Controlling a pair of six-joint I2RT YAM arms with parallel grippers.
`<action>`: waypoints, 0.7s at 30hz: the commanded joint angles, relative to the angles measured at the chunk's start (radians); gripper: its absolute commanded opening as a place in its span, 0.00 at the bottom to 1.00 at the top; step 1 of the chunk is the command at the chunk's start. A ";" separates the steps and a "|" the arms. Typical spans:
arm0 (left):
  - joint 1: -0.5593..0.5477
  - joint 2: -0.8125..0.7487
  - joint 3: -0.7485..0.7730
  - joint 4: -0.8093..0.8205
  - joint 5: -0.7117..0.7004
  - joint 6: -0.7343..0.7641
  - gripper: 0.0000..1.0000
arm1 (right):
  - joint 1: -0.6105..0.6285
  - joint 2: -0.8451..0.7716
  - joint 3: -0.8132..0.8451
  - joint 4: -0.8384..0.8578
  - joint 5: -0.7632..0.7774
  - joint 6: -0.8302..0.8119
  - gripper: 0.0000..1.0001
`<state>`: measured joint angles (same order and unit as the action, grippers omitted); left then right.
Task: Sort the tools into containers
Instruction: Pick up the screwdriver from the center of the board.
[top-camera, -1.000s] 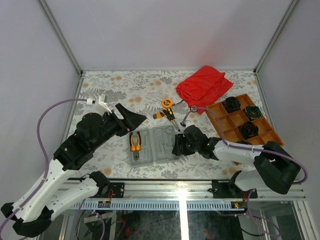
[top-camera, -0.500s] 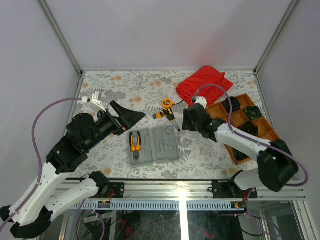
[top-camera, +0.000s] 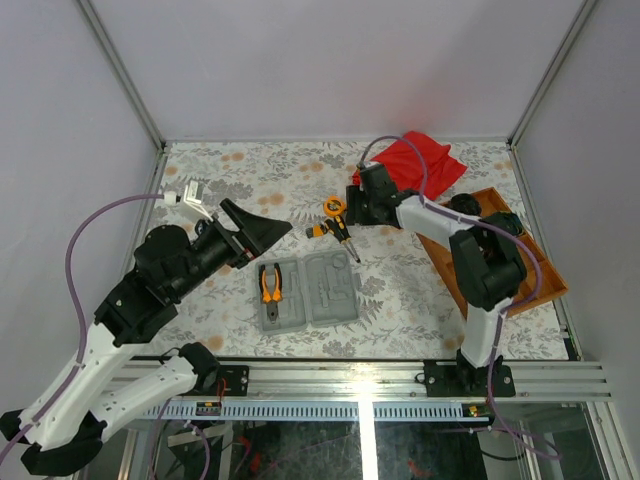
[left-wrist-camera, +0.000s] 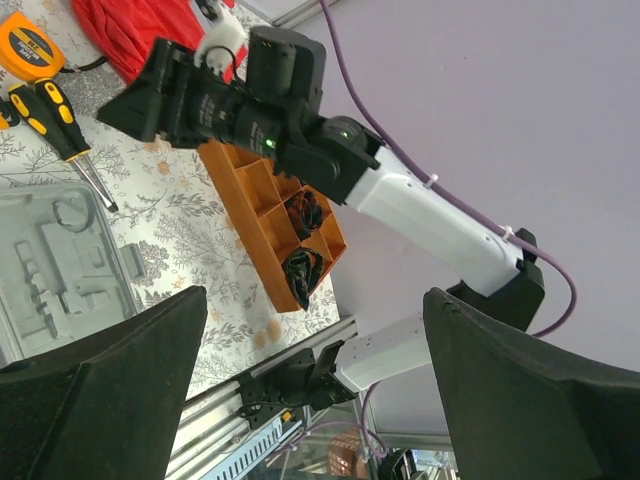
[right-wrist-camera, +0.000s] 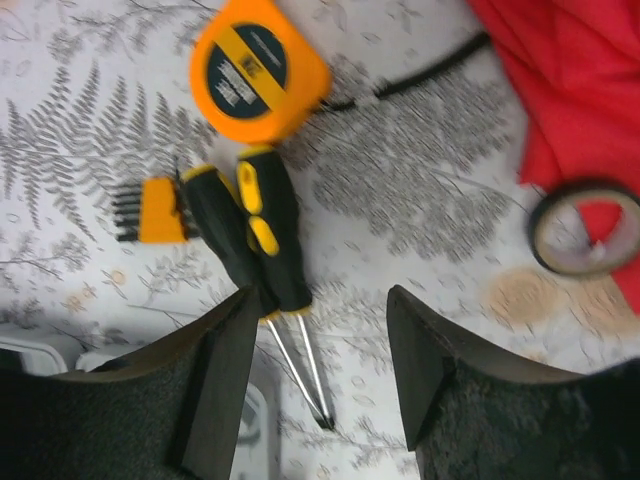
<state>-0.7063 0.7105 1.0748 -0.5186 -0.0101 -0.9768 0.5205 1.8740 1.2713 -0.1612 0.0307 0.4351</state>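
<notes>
The grey case (top-camera: 310, 292) lies open as two trays near the table's front. Orange-handled pliers (top-camera: 270, 283) lie in its left tray; the right tray (left-wrist-camera: 60, 260) shows only moulded recesses. A round orange tape measure (right-wrist-camera: 260, 68), two black-and-yellow screwdrivers (right-wrist-camera: 245, 235) and a small orange-black piece (right-wrist-camera: 150, 210) lie together on the table behind the case (top-camera: 335, 220). My right gripper (right-wrist-camera: 320, 380) is open and empty, hovering just right of these tools (top-camera: 360, 208). My left gripper (left-wrist-camera: 315, 390) is open and empty, raised left of the case (top-camera: 262, 232).
A red cloth (top-camera: 410, 165) lies at the back right, with a black tape ring (right-wrist-camera: 585, 228) and a black cable beside it. An orange-brown divided tray (top-camera: 490, 245) with black round parts sits at the right. The table has a floral cover.
My right arm has swung from the case's right edge back and away to the loose tools by the red cloth. My left gripper has shifted only slightly.
</notes>
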 joint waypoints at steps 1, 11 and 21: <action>-0.004 0.014 0.026 0.079 0.009 -0.009 0.88 | 0.003 0.098 0.168 -0.060 -0.097 -0.056 0.59; -0.004 0.001 0.015 0.068 -0.013 0.001 0.88 | 0.001 0.256 0.307 -0.132 -0.102 -0.078 0.49; -0.004 -0.021 -0.002 0.084 -0.028 0.010 0.88 | 0.001 0.311 0.359 -0.188 -0.091 -0.102 0.43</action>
<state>-0.7063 0.7013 1.0763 -0.5076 -0.0231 -0.9791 0.5232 2.1567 1.5906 -0.2955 -0.0750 0.3683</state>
